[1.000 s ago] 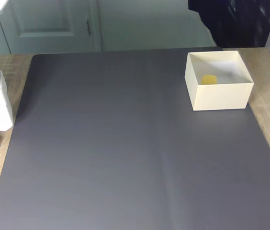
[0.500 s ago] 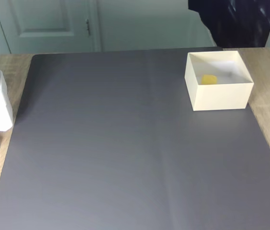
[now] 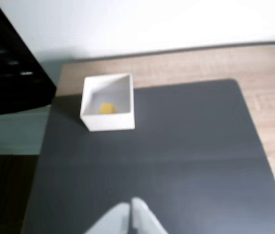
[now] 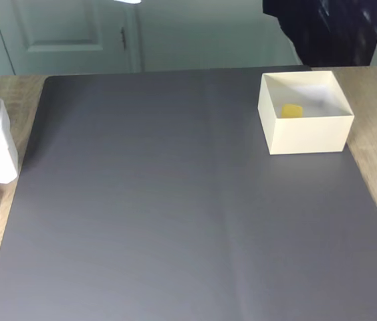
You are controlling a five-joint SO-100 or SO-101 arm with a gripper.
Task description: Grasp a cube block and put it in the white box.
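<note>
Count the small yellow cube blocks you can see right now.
1. The small yellow cube block lies inside the cream-white open box, near its front wall in the fixed view. No others are visible on the dark grey mat.

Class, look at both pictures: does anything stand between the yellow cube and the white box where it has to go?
Nothing does. The cube block already lies inside the white box, on its floor. In the wrist view the gripper hangs over the bare dark mat, fingertips together, well away from the box.
</note>
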